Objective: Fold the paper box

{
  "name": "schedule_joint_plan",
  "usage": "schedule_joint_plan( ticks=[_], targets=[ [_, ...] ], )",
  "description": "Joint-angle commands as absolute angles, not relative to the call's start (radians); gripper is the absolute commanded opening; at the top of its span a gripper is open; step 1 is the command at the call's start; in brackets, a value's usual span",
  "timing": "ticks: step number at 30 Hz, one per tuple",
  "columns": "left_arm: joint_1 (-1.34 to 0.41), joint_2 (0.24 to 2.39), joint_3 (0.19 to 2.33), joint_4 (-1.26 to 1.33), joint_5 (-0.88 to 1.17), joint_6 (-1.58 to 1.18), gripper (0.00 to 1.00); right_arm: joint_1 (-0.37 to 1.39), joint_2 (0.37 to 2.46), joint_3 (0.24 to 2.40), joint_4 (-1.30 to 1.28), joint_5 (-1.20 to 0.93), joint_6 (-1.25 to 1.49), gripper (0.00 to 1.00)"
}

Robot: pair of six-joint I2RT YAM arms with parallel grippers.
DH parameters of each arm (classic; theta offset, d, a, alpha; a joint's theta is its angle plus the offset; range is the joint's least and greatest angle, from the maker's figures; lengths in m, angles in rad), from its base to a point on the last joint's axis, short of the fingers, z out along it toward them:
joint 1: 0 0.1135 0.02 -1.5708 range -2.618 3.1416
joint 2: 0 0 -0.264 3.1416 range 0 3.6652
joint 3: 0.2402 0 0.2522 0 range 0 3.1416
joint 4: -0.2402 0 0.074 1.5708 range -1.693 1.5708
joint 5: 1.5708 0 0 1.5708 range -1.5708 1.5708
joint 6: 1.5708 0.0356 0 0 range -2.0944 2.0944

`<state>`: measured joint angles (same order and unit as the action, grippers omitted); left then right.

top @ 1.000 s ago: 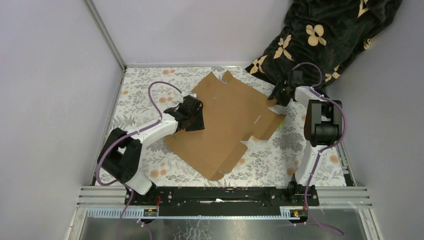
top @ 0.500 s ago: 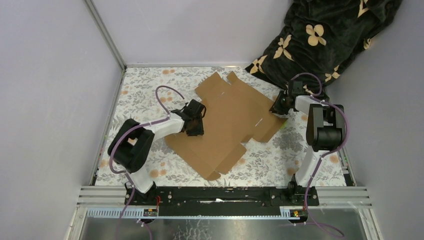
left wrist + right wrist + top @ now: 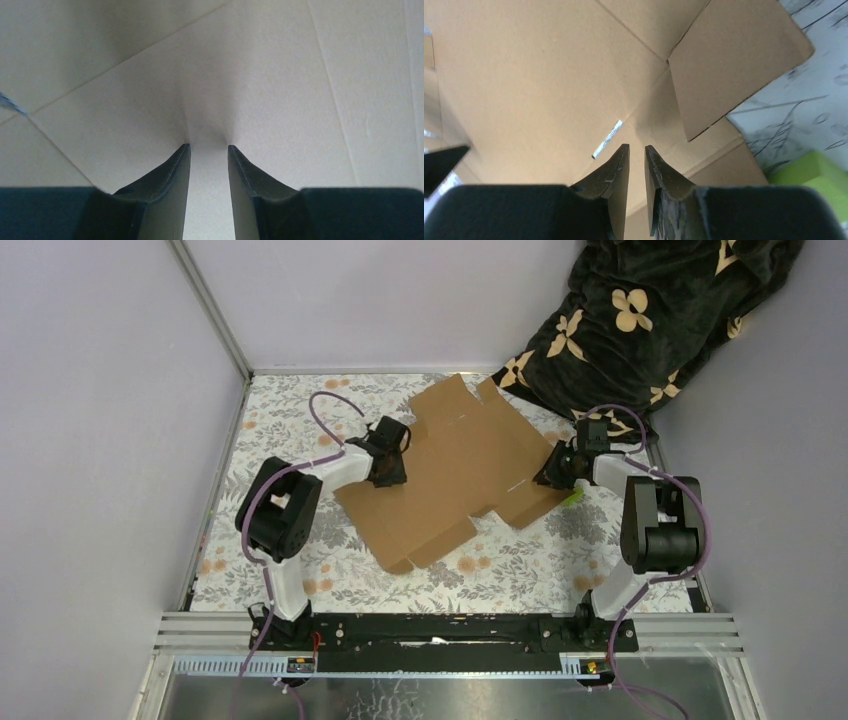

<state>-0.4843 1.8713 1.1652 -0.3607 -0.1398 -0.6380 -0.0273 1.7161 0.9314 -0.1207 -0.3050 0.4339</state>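
Jaws both narrowed, low over the flat surface of paper box [image 3: 460,470], sheet shifted farther back and rotated since earlier

paper box [image 3: 455,475]: plain brown | tablecloth [image 3: 520,570]: grey-orange floral | blanket [image 3: 640,320]: black, cream flowers | block [image 3: 819,172]: lime-green

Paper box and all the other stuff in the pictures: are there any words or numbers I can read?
None: no text can be read anywhere.
The paper box is plain brown, with no print in any view.
The dark blanket has only flower shapes, no letters.
The green block looks bare.
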Motion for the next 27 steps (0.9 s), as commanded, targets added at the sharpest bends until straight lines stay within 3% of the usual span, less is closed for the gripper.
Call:
schedule_joint_plan(
  ticks=[1, 6, 11, 14, 19, 27],
  targets=[
    [-0.374, 1.933, 1.206, -0.401, -0.212, -0.578, 0.41, 0.035, 1.628, 0.898, -0.091, -0.384, 0.465, 0.25],
    [-0.288, 1.940, 1.295, -0.462, -0.253, -0.507, 0.42, 0.064, 1.566, 0.924, -0.126, -0.428, 0.459, 0.32],
    [-0.259, 1.910, 1.383, -0.552, -0.299, -0.446, 0.48, 0.064, 1.561, 1.101, -0.238, -0.402, 0.386, 0.56],
    [-0.258, 1.868, 1.386, -0.564, -0.277, -0.441, 0.58, 0.063, 1.617, 1.204, -0.229, -0.397, 0.358, 0.66],
    [-0.268, 1.795, 1.337, -0.563, -0.218, -0.441, 0.64, 0.045, 1.806, 1.387, -0.231, -0.380, 0.258, 0.68],
    [-0.350, 1.778, 1.231, -0.531, -0.198, -0.477, 0.60, 0.014, 2.053, 1.661, -0.262, -0.389, 0.206, 0.69]
  ],
)
